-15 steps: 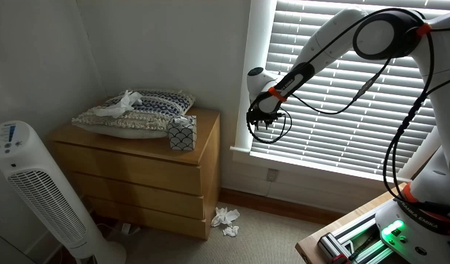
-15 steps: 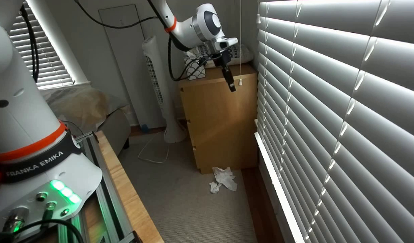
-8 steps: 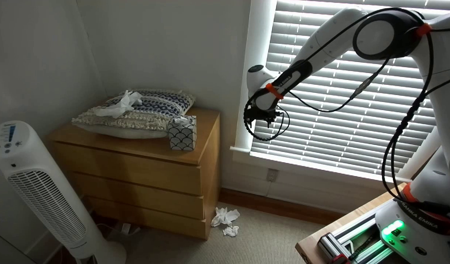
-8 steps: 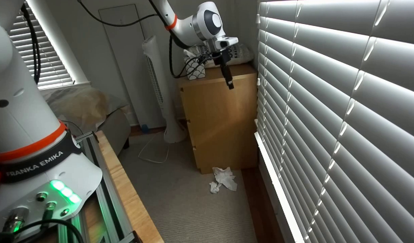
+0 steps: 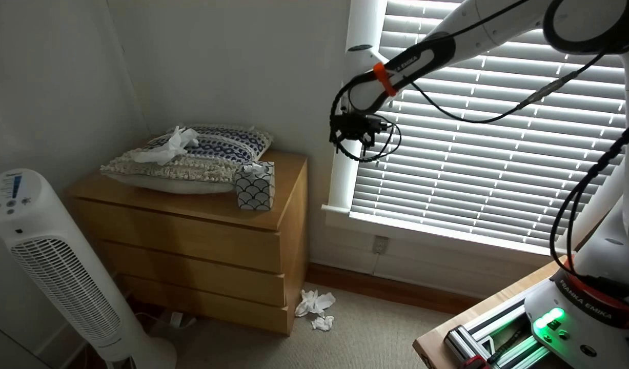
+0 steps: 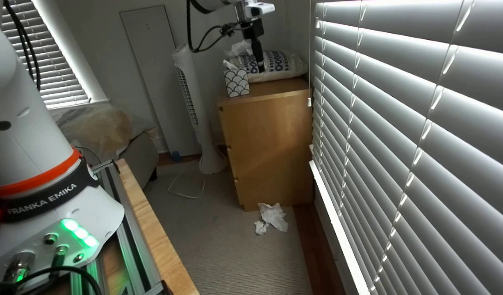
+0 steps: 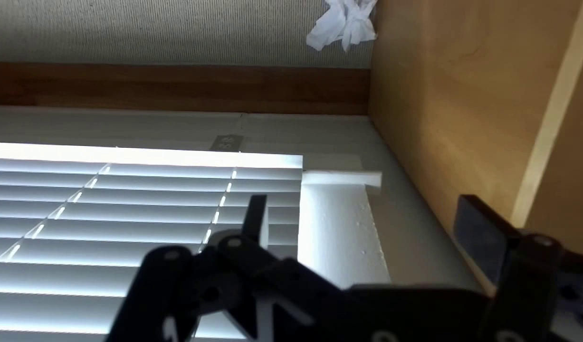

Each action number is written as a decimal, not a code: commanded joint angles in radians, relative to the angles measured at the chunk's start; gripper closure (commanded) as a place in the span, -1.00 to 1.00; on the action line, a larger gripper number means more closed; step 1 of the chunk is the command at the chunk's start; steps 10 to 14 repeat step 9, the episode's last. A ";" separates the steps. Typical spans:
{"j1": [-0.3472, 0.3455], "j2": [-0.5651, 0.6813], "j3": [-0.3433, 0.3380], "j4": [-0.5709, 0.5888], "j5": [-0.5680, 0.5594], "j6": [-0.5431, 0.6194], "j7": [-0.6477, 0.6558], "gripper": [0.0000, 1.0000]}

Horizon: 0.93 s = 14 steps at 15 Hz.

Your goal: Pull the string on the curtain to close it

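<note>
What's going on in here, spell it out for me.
A robot arm is at work near a lowered white blind, apparently meant to pull its string and close it. The gripper is open and holds nothing. In an exterior view the string hangs by the blind's edge, apart from the gripper. Light shows through the blind, so it is not shut tight.

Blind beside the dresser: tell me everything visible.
The blind is wide and white: many thin horizontal slats, wood or plastic by look, tilted and backlit, threaded by vertical string ladders. It hangs lowered, top out of frame, its bottom rail about level with the sill. A cord with a small pale tassel hangs beside one edge. The gripper looks apart from it in an exterior view.
</note>
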 commanded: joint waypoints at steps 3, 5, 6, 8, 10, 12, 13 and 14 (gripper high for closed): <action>0.003 -0.272 0.051 -0.234 0.000 0.088 -0.116 -1.00; 0.006 -0.203 0.049 -0.136 -0.001 0.058 -0.096 -1.00; 0.002 -0.240 0.055 -0.178 -0.002 0.092 -0.121 -1.00; -0.006 -0.284 0.061 -0.232 -0.003 0.118 -0.143 -1.00; -0.008 -0.292 0.061 -0.244 -0.003 0.122 -0.148 -1.00; -0.008 -0.292 0.061 -0.244 -0.003 0.122 -0.148 -1.00; -0.008 -0.292 0.061 -0.244 -0.003 0.122 -0.148 -1.00; -0.008 -0.292 0.061 -0.244 -0.003 0.122 -0.148 -1.00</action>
